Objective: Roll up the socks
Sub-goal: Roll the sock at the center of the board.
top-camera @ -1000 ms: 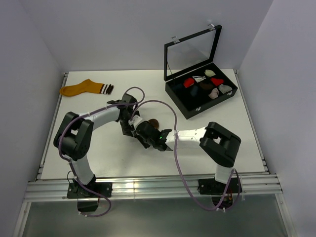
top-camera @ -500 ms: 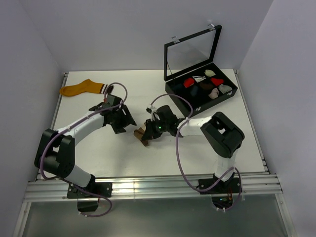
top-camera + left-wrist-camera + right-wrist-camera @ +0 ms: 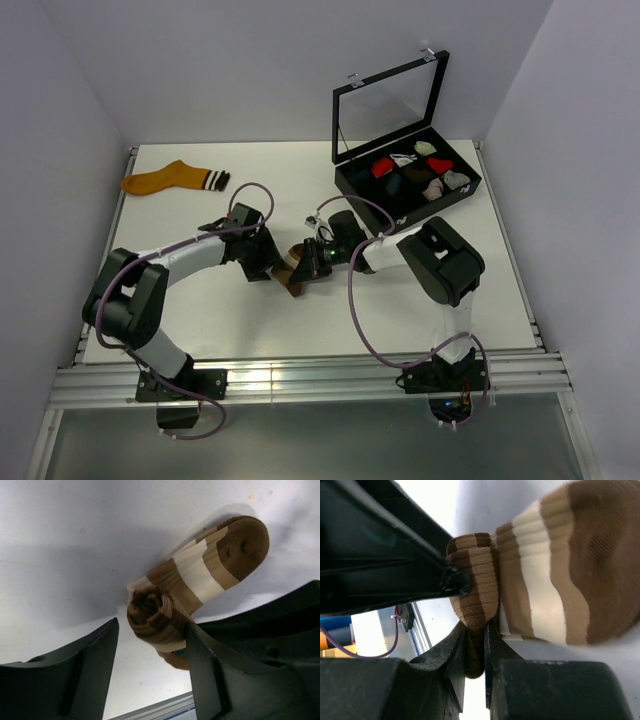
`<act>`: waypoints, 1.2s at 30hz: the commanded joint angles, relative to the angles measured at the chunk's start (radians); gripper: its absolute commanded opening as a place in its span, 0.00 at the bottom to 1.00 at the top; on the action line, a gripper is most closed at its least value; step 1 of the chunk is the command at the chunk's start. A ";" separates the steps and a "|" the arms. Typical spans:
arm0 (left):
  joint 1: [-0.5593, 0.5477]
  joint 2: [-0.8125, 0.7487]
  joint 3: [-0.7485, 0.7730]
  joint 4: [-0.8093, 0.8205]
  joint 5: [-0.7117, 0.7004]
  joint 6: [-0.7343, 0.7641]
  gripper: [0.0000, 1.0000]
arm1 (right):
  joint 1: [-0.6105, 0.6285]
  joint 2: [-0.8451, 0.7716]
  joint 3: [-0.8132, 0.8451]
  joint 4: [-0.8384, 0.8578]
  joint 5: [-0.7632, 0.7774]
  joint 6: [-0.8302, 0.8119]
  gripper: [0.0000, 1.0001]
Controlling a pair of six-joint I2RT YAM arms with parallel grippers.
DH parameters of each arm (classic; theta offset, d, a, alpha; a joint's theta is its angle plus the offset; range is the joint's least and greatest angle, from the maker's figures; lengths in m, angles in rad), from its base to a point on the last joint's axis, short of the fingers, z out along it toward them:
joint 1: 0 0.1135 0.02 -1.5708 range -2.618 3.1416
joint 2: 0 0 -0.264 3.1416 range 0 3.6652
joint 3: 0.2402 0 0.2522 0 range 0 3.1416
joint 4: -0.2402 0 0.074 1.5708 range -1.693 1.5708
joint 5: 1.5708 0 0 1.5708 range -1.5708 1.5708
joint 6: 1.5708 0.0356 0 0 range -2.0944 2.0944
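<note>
**Brown sock half rolled at mid-bench, pinched by the right arm**

In the middle of the white bench (image 3: 200, 310), between the two arm tips, lies the brown sock (image 3: 293, 272). It is ribbed, in tan and darker brown with broad cream bands. One end is wound into a tight coil, and the rest lies flat on the surface. In the left wrist view its long axis runs on a diagonal from the coil at lower left to a rounded dark-brown end at upper right.

The right end effector (image 3: 475, 630) is clenched on the coil, with a fold of brown fabric squeezed in the narrow slit between its fingers. The left end effector (image 3: 150, 630) is released. Its fingers stand well apart on either side of the coil; one touches the fabric and the other is clear of it.

Farther back, at the far left of the bench, the mustard-orange sock (image 3: 170, 178) lies flat and unrolled. Its long axis runs left to right, with the dark, white-striped cuff pointing right. At the far right stands a black case (image 3: 430, 212) with its glazed lid raised, holding small sock bundles (image 3: 410, 172) in compartments.
</note>
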State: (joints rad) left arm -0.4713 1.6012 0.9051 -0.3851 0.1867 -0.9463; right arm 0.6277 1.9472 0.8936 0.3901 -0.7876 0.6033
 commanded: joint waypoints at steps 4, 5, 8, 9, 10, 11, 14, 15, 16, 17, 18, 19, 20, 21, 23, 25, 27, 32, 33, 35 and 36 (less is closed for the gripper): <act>-0.009 0.072 0.035 -0.003 -0.039 0.017 0.53 | -0.005 -0.011 -0.019 -0.043 0.027 -0.022 0.04; -0.009 0.084 0.041 -0.008 -0.047 0.021 0.52 | -0.005 -0.020 -0.022 -0.051 0.036 -0.028 0.06; -0.012 0.111 0.074 -0.049 -0.061 0.037 0.48 | -0.002 -0.082 -0.024 -0.109 0.099 -0.072 0.25; -0.013 0.117 0.080 -0.070 -0.066 0.046 0.47 | 0.000 -0.103 -0.021 -0.129 0.128 -0.104 0.30; -0.015 0.123 0.093 -0.080 -0.067 0.050 0.47 | 0.009 -0.125 -0.019 -0.167 0.181 -0.126 0.39; -0.018 0.134 0.100 -0.090 -0.070 0.055 0.46 | 0.015 -0.170 -0.018 -0.192 0.217 -0.144 0.42; -0.026 0.157 0.121 -0.121 -0.070 0.072 0.44 | 0.053 -0.267 -0.008 -0.266 0.371 -0.221 0.51; -0.026 0.163 0.126 -0.129 -0.069 0.078 0.44 | 0.069 -0.292 -0.004 -0.281 0.416 -0.261 0.52; -0.029 0.173 0.135 -0.139 -0.069 0.080 0.44 | 0.104 -0.330 0.002 -0.322 0.527 -0.278 0.52; -0.030 0.180 0.140 -0.141 -0.067 0.084 0.44 | 0.124 -0.344 0.017 -0.341 0.580 -0.316 0.52; -0.030 0.184 0.146 -0.149 -0.067 0.090 0.44 | 0.147 -0.358 0.022 -0.356 0.646 -0.336 0.53; -0.035 0.189 0.159 -0.158 -0.067 0.093 0.44 | 0.171 -0.381 0.024 -0.371 0.703 -0.356 0.54; -0.035 0.200 0.167 -0.166 -0.067 0.096 0.44 | 0.229 -0.390 0.027 -0.375 0.750 -0.376 0.54; -0.036 0.204 0.173 -0.167 -0.067 0.102 0.44 | 0.257 -0.393 0.033 -0.378 0.842 -0.411 0.56; -0.038 0.213 0.190 -0.179 -0.067 0.109 0.44 | 0.328 -0.386 0.051 -0.382 0.911 -0.445 0.57; -0.038 0.220 0.202 -0.186 -0.064 0.115 0.44 | 0.363 -0.357 0.060 -0.382 0.993 -0.461 0.59; -0.038 0.226 0.210 -0.192 -0.061 0.121 0.44 | 0.406 -0.334 0.076 -0.382 1.068 -0.479 0.59; -0.040 0.235 0.224 -0.201 -0.056 0.133 0.43 | 0.471 -0.254 0.105 -0.366 1.151 -0.517 0.60; -0.041 0.236 0.225 -0.202 -0.055 0.138 0.44 | 0.480 -0.242 0.107 -0.356 1.159 -0.522 0.60; -0.041 0.241 0.227 -0.207 -0.053 0.141 0.43 | 0.486 -0.206 0.113 -0.355 1.171 -0.536 0.60; -0.041 0.241 0.227 -0.209 -0.052 0.144 0.43 | 0.487 -0.194 0.114 -0.349 1.174 -0.539 0.60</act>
State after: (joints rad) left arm -0.5030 1.7996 1.1286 -0.5533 0.1860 -0.8494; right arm 1.1027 1.7252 0.9630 0.0219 0.2962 0.1066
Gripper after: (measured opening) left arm 0.445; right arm 0.600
